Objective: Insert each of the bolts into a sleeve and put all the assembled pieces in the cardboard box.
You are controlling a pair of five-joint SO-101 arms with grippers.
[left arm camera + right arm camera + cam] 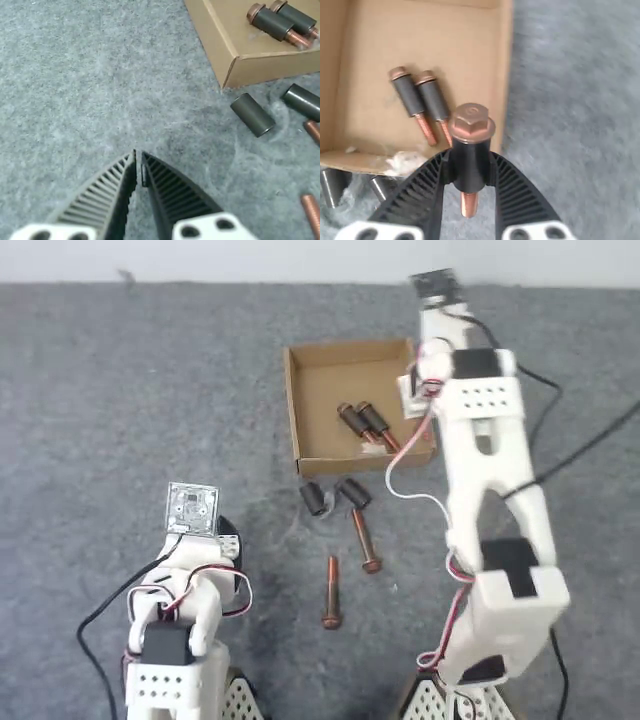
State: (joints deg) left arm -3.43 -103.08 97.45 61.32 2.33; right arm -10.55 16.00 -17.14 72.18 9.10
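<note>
The right tool (469, 159) is clamped on a sleeved bolt (471, 125) over the cardboard box (425, 35), where two finished pieces (410, 97) lie. The left tool (138, 156) is pinched together above the desk (75, 75) near loose sleeves (252, 115) and bolts (365, 535)

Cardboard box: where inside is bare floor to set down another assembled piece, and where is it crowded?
Bare floor lies between the left wall of the cardboard box and the two assembled pieces, and along the far wall. It is crowded at the near right, where those pieces lie and the right gripper holds a third piece.
</note>
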